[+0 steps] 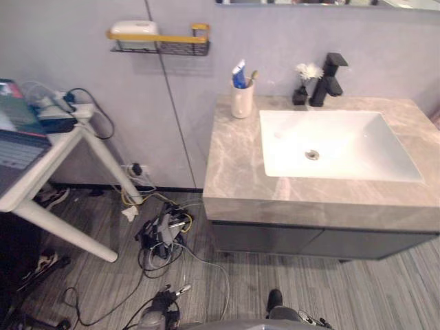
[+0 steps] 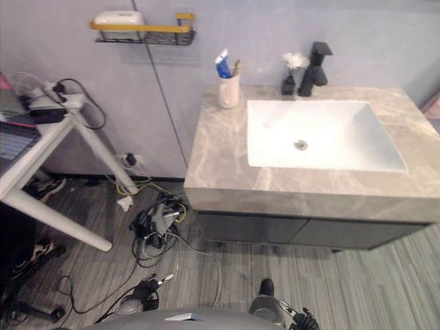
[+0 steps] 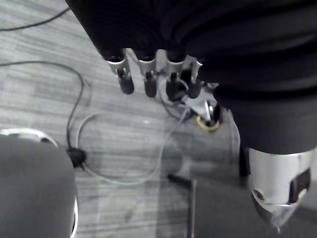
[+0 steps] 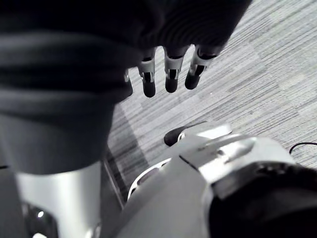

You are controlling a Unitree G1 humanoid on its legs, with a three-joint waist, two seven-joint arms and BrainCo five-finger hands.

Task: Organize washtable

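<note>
The washtable has a grey marble top (image 1: 237,161) with a white sink (image 1: 330,148) set into it. At its back left stands a cream cup (image 1: 241,100) holding a blue toothpaste tube and a toothbrush. A small dark vase with a white flower (image 1: 303,86) sits beside the black faucet (image 1: 327,79). My left hand (image 3: 148,79) hangs low over the floor, fingers straight and holding nothing. My right hand (image 4: 171,74) also hangs over the floor, open and empty.
A wire wall shelf with a yellow rail (image 1: 161,41) carries a white box (image 1: 134,29). A white table (image 1: 48,161) with a laptop and a power strip stands at the left. Cables (image 1: 161,234) lie tangled on the striped floor between table and cabinet.
</note>
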